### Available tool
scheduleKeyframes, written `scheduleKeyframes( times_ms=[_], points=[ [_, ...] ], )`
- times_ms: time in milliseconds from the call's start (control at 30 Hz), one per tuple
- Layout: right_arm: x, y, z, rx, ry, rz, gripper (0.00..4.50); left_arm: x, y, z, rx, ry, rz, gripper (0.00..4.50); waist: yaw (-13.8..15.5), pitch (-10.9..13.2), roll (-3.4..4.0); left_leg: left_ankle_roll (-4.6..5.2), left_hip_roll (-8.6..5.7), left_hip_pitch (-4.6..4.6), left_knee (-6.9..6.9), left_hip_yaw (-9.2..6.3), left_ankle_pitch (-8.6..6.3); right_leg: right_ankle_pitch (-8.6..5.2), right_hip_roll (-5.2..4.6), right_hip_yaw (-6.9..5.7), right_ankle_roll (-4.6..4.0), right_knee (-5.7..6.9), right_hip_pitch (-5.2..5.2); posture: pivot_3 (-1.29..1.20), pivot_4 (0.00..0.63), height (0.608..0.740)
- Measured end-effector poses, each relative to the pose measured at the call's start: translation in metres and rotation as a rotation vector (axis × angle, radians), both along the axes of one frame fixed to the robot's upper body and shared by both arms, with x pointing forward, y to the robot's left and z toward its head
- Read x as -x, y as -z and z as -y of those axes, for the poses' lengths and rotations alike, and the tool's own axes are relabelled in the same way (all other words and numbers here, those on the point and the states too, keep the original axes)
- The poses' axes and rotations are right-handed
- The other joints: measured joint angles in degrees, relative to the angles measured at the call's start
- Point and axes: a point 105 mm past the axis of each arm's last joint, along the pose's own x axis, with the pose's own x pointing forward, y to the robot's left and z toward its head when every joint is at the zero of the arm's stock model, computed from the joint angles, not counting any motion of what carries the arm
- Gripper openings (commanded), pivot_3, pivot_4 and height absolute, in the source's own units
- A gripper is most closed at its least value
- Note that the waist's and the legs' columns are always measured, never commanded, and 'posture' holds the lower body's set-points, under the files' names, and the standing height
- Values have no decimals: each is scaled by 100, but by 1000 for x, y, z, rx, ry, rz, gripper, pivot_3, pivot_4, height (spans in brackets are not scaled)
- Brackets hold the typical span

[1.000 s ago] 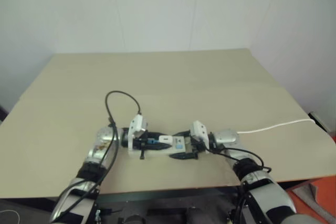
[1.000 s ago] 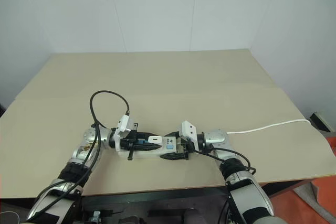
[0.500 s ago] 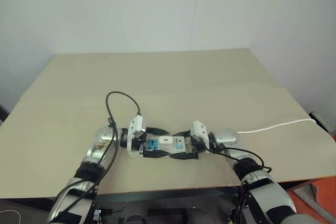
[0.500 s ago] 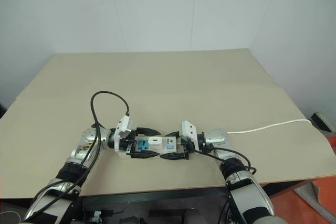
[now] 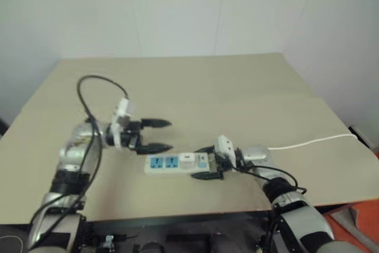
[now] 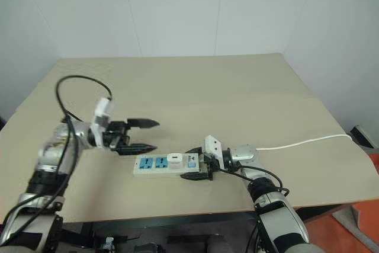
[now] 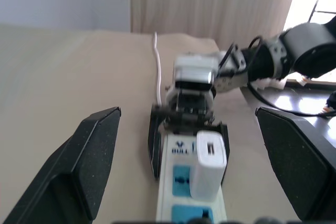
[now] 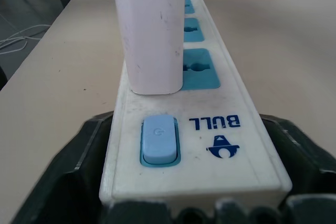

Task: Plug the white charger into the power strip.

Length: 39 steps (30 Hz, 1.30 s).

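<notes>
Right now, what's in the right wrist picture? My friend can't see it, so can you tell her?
A white charger stands upright, plugged into a white power strip that runs away across a tan table. It sits in the socket nearest a blue switch, with more blue sockets beyond it. The right gripper's black fingers sit on either side of the strip's switch end.

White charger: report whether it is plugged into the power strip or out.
Plugged in. The white charger stands upright on the power strip, seated in the socket nearest the switch, with neither tool holding it.
</notes>
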Motion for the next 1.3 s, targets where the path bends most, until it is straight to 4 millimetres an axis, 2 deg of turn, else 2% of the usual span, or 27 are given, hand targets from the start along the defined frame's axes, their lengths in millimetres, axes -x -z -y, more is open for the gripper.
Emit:
scheduleKeyframes(
  times_ms=[167, 300, 533, 633, 700, 800, 1067, 1200, 1300],
  points=[
    [1, -2, 4, 19, -5, 8, 4473, 6, 3, -10, -28, -16, 0, 4500, 16, 7, -3, 0, 0, -12, 1, 0, 0, 0, 0, -2, 0, 0, -10, 0, 150, 740],
    [3, -3, 15, 43, 6, 29, 4473, 7, 4, -17, -44, -39, 9, 4500, 62, 11, -4, 0, -1, -36, 4, 0, 0, 0, -3, -3, 0, -6, -25, 0, 150, 740],
    [1, -27, 50, 58, 97, 109, 4473, 10, 5, -31, -67, -72, 18, 4500, 95, 13, -4, 0, -1, -104, 8, 1, 1, 4, -3, -2, -5, 5, -101, 0, 150, 740],
    [8, -38, 75, 71, 143, 129, 4473, 15, 12, -45, -99, -109, -12, 4500, 107, 14, -3, 0, -1, -104, 6, 4, 0, 3, -3, -1, -4, 1, -101, 0, 150, 740],
    [13, -42, 96, 101, 183, 130, 4473, 20, 18, -58, -123, -144, -37, 4500, 127, 15, -6, 0, -1, -104, 6, 5, 0, 2, -4, -1, -3, -2, -101, 0, 150, 740],
    [20, -45, 116, 128, 230, 129, 4473, 28, 22, -76, -161, -191, -59, 4500, 142, 17, -8, 0, 0, -100, 5, 7, 0, 1, -4, 0, -2, -1, -100, 0, 150, 740],
    [33, -61, 149, 126, 350, 130, 4473, 53, 17, -106, -262, -288, -57, 4500, 162, 20, -8, 0, 0, -101, 2, 15, 0, -1, -11, 0, -4, -6, -103, 0, 150, 740],
    [36, -66, 159, 131, 416, 149, 4473, 64, 16, -111, -284, -313, -57, 4500, 165, 22, -9, 0, 0, -97, 3, 17, 0, -1, -13, 0, -4, -6, -101, 0, 150, 740],
    [35, -68, 162, 132, 448, 159, 4473, 64, 17, -111, -278, -340, -66, 4500, 163, 22, -9, 0, 0, -95, 3, 18, 0, -1, -13, 1, -4, -5, -101, 0, 150, 740]
  ],
)
